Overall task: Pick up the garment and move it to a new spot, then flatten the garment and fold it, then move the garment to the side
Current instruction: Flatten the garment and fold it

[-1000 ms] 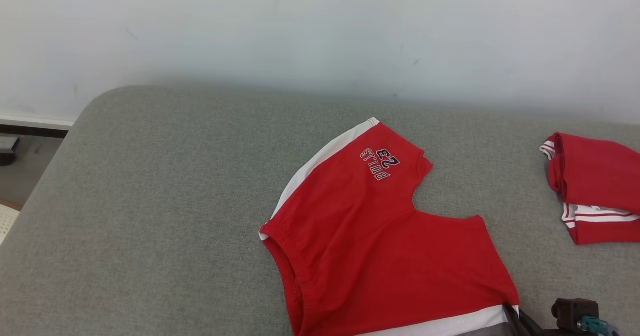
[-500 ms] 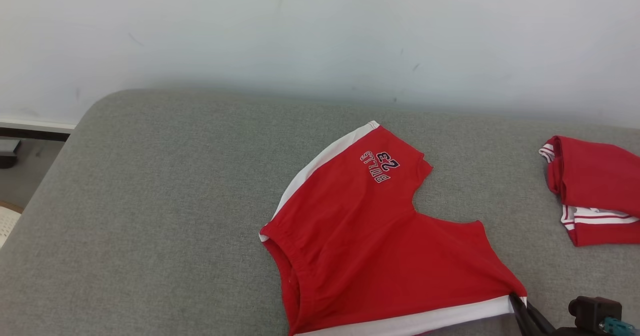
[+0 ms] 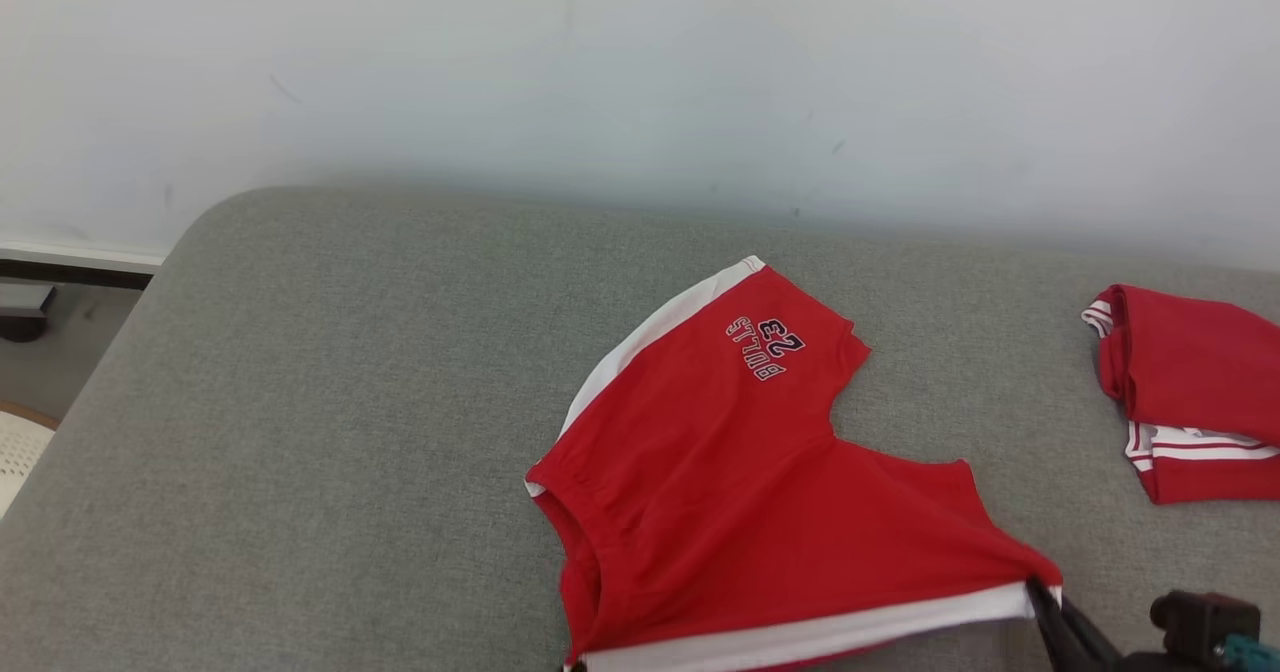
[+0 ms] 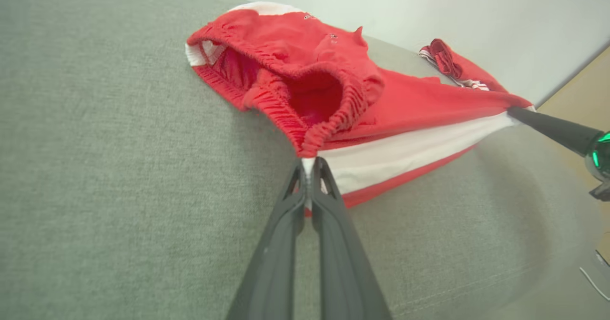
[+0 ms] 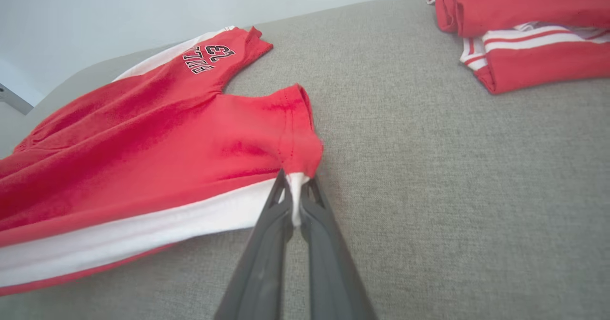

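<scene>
While the left gripper [image 4: 310,164] is pinching the waistband corner and the right gripper [image 5: 295,182] the leg-hem corner, the red shorts [image 3: 740,482] are lying on the grey cushion [image 3: 300,402], near edge taut between them. The cloth is appearing light, soft and limp, so corner holds are suiting it.

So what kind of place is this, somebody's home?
Likely a home-style room, or a lab mock-up of one: a grey upholstered cushion against a plain white wall, with red Bulls shorts and a folded red garment on it.
</scene>
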